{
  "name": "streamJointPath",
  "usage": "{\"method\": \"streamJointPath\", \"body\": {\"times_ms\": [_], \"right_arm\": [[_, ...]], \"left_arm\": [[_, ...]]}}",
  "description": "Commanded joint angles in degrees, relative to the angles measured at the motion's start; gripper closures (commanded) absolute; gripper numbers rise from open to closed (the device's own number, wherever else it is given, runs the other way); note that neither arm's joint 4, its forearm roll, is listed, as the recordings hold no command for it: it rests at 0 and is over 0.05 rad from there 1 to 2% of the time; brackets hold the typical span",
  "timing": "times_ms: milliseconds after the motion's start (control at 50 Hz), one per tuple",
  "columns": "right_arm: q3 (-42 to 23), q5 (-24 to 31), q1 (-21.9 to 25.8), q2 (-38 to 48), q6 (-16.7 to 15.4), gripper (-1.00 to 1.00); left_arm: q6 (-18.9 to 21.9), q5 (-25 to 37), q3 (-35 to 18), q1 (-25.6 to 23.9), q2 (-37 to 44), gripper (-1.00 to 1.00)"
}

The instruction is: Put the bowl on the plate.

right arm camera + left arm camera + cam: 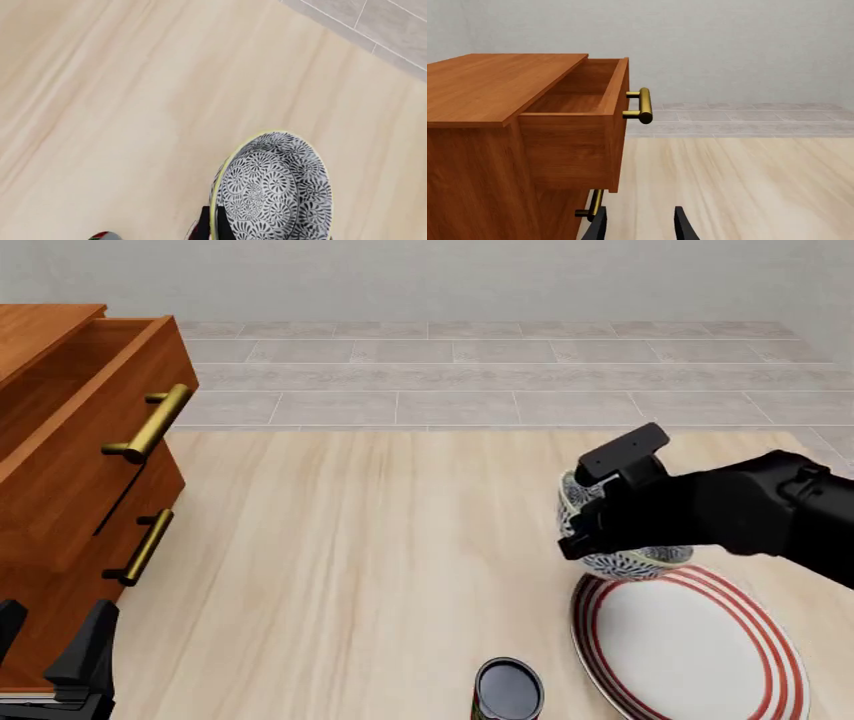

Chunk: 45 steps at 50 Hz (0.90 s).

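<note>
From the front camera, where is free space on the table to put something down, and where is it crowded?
The widest bare patch lies mid-table, between the drawer cabinet and the bowl. The white middle of the plate is also free. The near right is crowded: the right gripper holds the bowl at the plate's far rim, with the dark can alongside.

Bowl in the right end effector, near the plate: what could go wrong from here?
1. The right end effector seems to pinch the bowl by one spot on its rim only, so the bowl could tilt or slip.
2. The bowl is at the far edge of the plate; released now, it might straddle the rim.
3. The dark can stands close beside the plate and could be knocked.
</note>
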Motion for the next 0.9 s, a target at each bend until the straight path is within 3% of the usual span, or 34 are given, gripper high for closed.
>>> {"method": "streamJointPath", "body": {"times_ms": [20, 620, 900], "right_arm": [[3.5, 0.9, -2.8, -4.7, 0.0, 1.00], [13.8, 3.5, -7.7, -15.9, 1.6, 1.00], [18.5, 2.2, -10.3, -18.2, 1.8, 1.00]], "left_arm": [[0.0, 0.0, 0.0, 0.0, 0.0, -1.00], [0.0, 0.0, 0.0, 0.0, 0.0, -1.00], [0.0, 0.0, 0.0, 0.0, 0.0, -1.00]]}}
